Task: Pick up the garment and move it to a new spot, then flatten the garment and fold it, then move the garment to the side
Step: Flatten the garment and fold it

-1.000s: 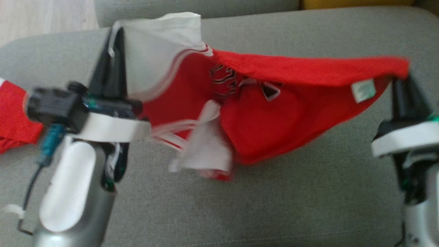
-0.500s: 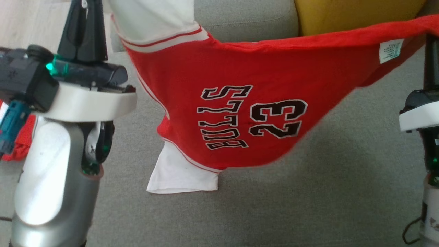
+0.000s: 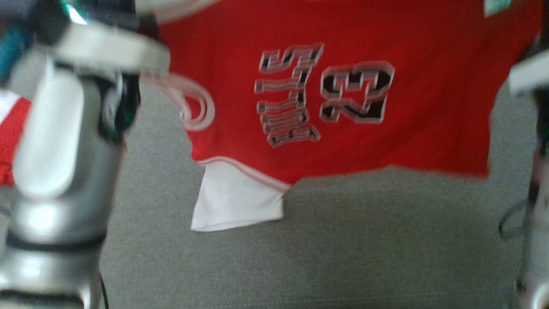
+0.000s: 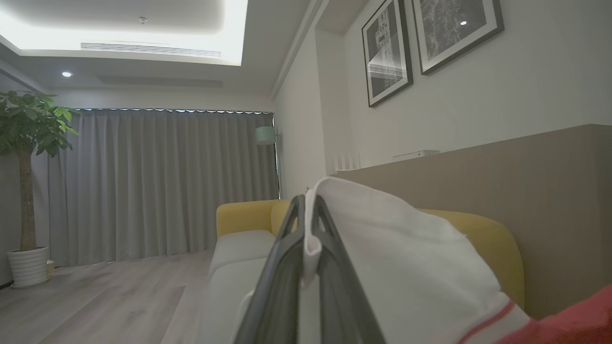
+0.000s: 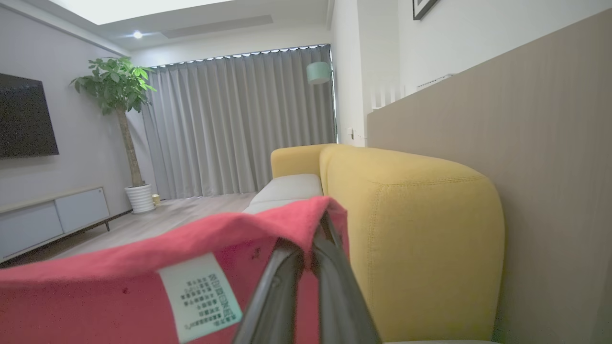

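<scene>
With left gripper and right gripper each clamped on it, the shirt hung lifted over the sofa; laying down, flattening and folding remained.

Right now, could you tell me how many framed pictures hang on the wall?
2, side by side high on the wall: the farther picture and the nearer picture, cropped at the top. More may hang out of view.

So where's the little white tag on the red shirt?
In the right wrist view, the tag sits on the red shirt just left of the right pincer.
</scene>
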Robot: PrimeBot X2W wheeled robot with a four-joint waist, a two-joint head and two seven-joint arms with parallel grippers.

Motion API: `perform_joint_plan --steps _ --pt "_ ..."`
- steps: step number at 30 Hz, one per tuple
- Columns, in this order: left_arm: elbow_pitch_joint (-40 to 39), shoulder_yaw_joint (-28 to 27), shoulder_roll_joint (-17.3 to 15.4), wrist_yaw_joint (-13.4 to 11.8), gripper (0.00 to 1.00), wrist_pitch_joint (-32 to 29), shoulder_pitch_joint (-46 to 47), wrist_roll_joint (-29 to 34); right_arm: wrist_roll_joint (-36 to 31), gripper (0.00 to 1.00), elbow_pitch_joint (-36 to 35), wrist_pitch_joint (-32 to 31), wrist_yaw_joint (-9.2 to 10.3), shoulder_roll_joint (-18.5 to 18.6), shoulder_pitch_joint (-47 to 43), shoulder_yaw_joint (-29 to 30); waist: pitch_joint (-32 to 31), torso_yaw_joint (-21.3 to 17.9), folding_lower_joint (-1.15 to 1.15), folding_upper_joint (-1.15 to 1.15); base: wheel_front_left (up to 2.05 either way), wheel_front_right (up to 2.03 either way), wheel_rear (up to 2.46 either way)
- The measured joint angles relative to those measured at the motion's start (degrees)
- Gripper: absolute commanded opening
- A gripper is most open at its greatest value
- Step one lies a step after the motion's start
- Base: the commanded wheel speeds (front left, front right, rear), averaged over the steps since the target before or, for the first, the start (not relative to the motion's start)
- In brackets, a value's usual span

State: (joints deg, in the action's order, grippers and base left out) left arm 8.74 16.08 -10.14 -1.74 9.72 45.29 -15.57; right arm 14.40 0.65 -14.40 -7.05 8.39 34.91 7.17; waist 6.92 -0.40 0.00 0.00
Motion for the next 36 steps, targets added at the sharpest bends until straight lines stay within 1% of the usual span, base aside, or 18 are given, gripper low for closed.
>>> perform_joint_plan --steps 5,7,10,11,12,16,19,22,27,30,32,36 --pt "14.51 -0.56 1.69 1.79 0.0 3.13 14.01 -0.22 1.29 0.0 12.16 4.95 0.0 -0.04 14.52 -2.18 4.46 -0.19 0.0 0.0 0.0 0.0 0.0" --pt "19.98 -1.18 2.29 2.09 0.0 4.09 18.93 -0.2 1.68 0.0 17.8 7.62 0.0 -0.53 19.61 -3.11 6.07 -0.4 0.0 0.0 0.0 0.0 0.0" --pt "25.91 -2.21 3.0 2.16 0.0 4.69 24.59 0.86 1.77 0.0 26.01 12.28 0.0 -1.58 25.92 -4.17 7.69 -0.9 0.01 0.0 0.0 0.0 0.0" --pt "27.15 -2.64 3.22 2.1 0.0 4.94 26.05 0.99 1.92 0.0 28.73 13.83 0.0 -2.01 27.89 -4.32 8.05 -1.14 0.01 0.0 0.0 0.0 0.0" --pt "27.15 -2.64 3.22 2.1 0.0 4.94 26.05 0.99 1.92 0.0 28.73 13.83 0.0 -2.01 27.89 -4.32 8.05 -1.14 0.01 0.0 0.0 0.0 0.0" --pt "28.76 -5.08 3.77 1.66 0.0 5.02 30.19 2.52 2.6 0.0 39.19 19.65 0.0 -2.91 35.52 -5.15 9.11 -2.08 0.01 0.0 0.0 0.0 0.0" --pt "33.11 -6.02 4.28 1.75 0.0 5.08 32.0 2.9 2.9 0.0 46.95 21.25 0.0 -3.0 40.34 -6.7 10.12 -2.38 0.01 0.0 0.0 0.0 0.0" --pt "39.42 -5.93 5.31 2.33 0.0 5.06 32.23 2.9 2.67 0.0 54.59 21.58 0.0 -3.42 42.76 -8.87 11.32 -2.34 0.01 0.0 0.0 0.0 0.0" --pt "48.05 -5.68 6.81 3.38 0.0 5.06 32.05 2.9 2.6 0.0 64.51 21.62 0.0 -3.93 43.12 -12.24 13.78 -1.93 0.01 0.0 0.0 0.0 0.0" --pt "51.6 -5.71 7.4 4.32 0.0 5.05 31.09 2.45 2.89 0.0 67.91 21.62 0.0 -3.94 43.12 -13.63 15.47 -1.7 0.01 0.0 0.0 0.0 0.0" --pt "53.31 -5.77 7.68 4.47 0.0 5.04 30.05 1.99 3.43 0.0 69.39 21.71 0.0 -3.96 42.98 -14.59 16.54 -1.58 0.01 0.0 0.0 0.0 0.0" --pt "55.98 -6.0 8.08 4.99 0.0 5.0 26.37 1.1 5.66 0.0 70.65 22.31 0.0 -4.02 40.64 -17.04 17.56 -1.39 0.01 0.0 0.0 0.0 0.0"
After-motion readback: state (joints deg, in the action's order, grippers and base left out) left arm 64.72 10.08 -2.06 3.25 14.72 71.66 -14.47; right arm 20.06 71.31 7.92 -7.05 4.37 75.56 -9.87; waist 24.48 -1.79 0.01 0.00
